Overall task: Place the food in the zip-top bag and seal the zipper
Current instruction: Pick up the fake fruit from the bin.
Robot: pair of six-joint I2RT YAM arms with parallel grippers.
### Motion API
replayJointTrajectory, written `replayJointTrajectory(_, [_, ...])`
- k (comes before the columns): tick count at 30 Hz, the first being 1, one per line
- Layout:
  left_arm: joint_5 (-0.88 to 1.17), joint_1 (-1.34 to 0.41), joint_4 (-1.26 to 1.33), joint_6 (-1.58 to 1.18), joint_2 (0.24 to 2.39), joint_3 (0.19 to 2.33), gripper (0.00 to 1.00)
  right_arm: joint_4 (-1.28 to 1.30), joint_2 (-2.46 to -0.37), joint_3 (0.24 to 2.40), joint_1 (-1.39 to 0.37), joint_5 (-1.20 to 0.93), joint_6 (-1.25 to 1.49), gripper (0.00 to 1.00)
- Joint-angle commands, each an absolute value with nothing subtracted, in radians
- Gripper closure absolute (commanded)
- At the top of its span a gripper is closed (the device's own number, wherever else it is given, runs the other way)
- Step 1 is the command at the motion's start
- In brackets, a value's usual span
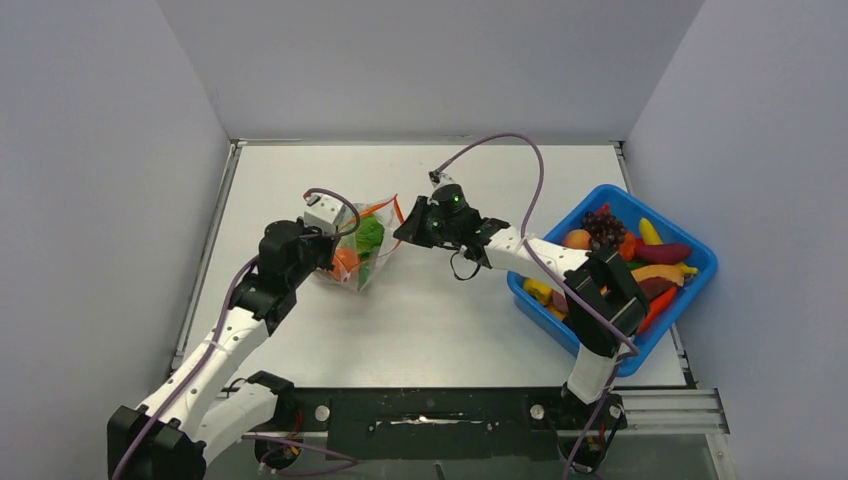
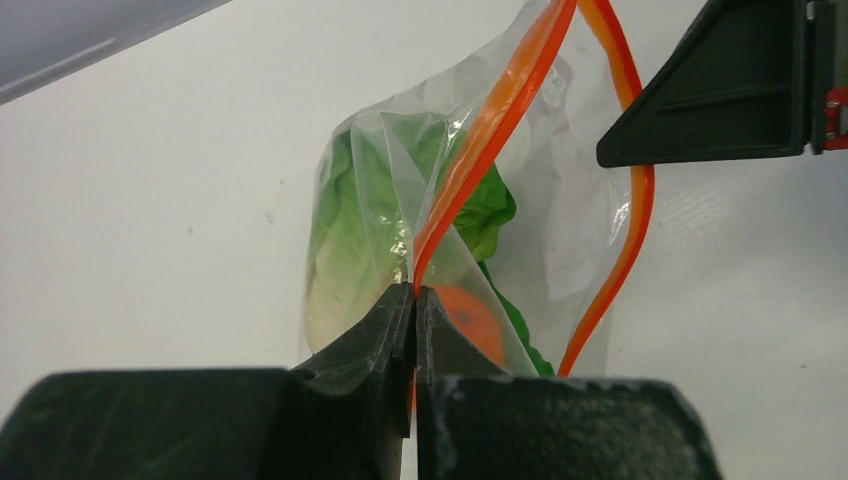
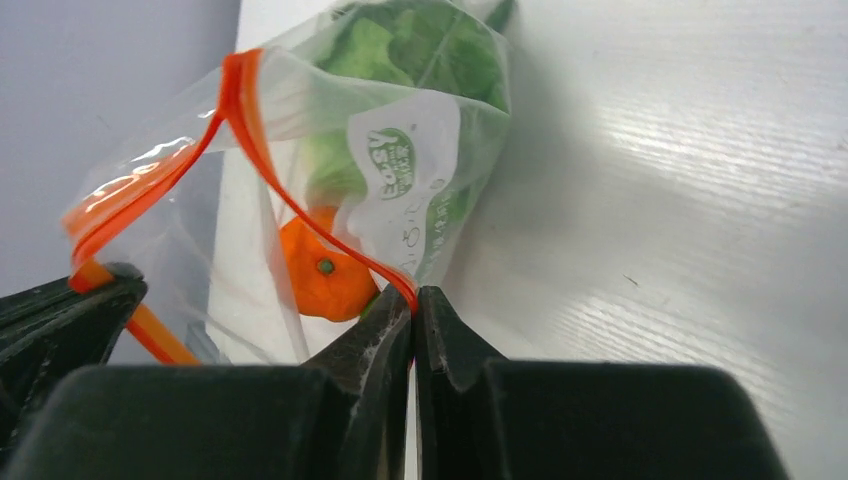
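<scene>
White table (image 1: 450, 330), pale grey walls on three sides. One blue bin (image 1: 690, 300) at the right, heaped with toy food. One clear bag (image 1: 372, 262) well left of the bin, mouth gaping. Inside it, one lettuce leaf (image 2: 340, 230) and one orange (image 3: 320, 275). Two grippers on the zipper (image 2: 500, 110): left gripper (image 2: 413, 300) clamped tight on the end far from the bin, right gripper (image 3: 413, 300) pinched closed on the nearer end.

Robot lab (grey partition walls (image 1: 100, 150)).

Overhead; opposing wrist close-ups of bag (image 1: 368, 243)
</scene>
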State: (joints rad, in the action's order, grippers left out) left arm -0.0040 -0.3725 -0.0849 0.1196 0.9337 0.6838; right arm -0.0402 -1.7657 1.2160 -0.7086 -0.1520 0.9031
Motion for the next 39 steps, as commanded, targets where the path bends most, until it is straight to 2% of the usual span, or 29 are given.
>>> replayJointTrajectory(1, [0.116,-0.376,-0.033,0.064,0.923,0.698,1.00,-0.013,-1.744,1.200,-0.701,-0.143,0.946,0.94])
replayJointTrajectory(9, [0.254,-0.376,0.018,0.000,0.904,0.678,1.00,0.047,-1.678,1.164,-0.701,-0.112,0.923,0.87])
replayJointTrajectory(12, [0.324,-0.376,0.047,-0.021,0.895,0.663,1.00,0.087,-1.630,1.154,-0.701,-0.094,0.896,0.78])
replayJointTrajectory(17, [0.338,-0.375,0.033,-0.028,0.886,0.661,1.00,0.193,-1.533,1.149,-0.701,-0.033,0.817,0.52])
replayJointTrajectory(21, [0.352,-0.376,0.015,-0.028,0.868,0.639,1.00,0.319,-1.444,1.151,-0.701,0.065,0.764,0.43])
replayJointTrajectory(28, [0.396,-0.375,0.027,-0.033,0.823,0.581,1.00,0.540,-1.291,1.155,-0.690,0.286,0.740,0.39])
replayJointTrajectory(39, [0.406,-0.376,0.026,-0.029,0.802,0.562,1.00,0.806,-1.126,1.109,-0.548,0.533,0.781,0.40])
